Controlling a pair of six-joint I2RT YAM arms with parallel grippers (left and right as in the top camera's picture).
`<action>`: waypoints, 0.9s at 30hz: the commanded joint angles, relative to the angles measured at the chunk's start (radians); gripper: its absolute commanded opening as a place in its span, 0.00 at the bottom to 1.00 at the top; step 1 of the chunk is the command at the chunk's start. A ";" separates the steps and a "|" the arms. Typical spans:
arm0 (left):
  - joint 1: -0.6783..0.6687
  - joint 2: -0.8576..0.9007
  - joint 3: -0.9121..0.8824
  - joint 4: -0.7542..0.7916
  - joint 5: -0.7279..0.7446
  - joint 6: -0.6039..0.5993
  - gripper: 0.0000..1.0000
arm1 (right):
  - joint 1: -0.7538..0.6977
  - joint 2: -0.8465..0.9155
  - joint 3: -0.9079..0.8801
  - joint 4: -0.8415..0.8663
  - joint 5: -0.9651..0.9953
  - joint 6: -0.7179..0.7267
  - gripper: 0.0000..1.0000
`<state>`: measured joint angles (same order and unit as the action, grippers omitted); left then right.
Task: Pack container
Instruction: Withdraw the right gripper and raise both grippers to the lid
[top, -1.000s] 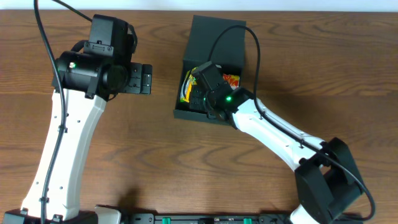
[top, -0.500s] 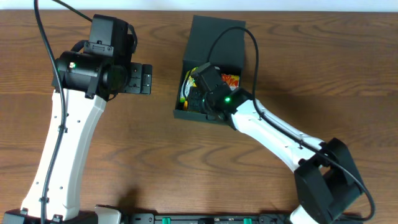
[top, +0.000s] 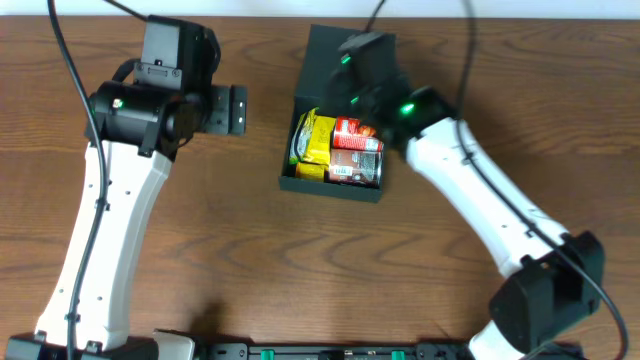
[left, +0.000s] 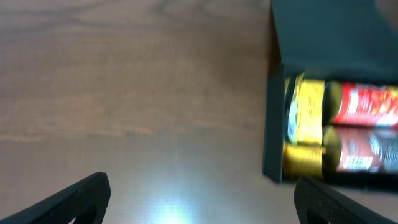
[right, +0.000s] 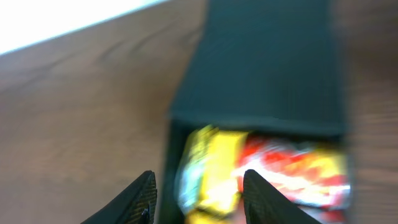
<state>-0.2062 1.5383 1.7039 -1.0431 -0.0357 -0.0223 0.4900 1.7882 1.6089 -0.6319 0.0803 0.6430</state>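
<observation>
Blurring smears the snacks (right: 267, 168) inside the container (right: 267, 74).

No legible text
The red cans (top: 357, 150) in the container (top: 330, 188) carry white print, but it is too blurred to read.
</observation>
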 joint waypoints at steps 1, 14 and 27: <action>0.009 0.066 -0.001 0.062 -0.020 -0.010 0.96 | -0.084 -0.003 0.021 -0.065 0.097 -0.057 0.44; 0.119 0.451 0.015 0.498 0.354 -0.407 0.05 | -0.407 0.118 0.024 -0.169 -0.172 0.093 0.02; 0.097 0.709 0.126 0.659 0.556 -0.610 0.06 | -0.404 0.293 0.024 -0.029 -0.324 0.123 0.02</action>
<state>-0.0963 2.2135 1.7866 -0.3878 0.4637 -0.5861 0.0818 2.0876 1.6222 -0.6727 -0.2173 0.7475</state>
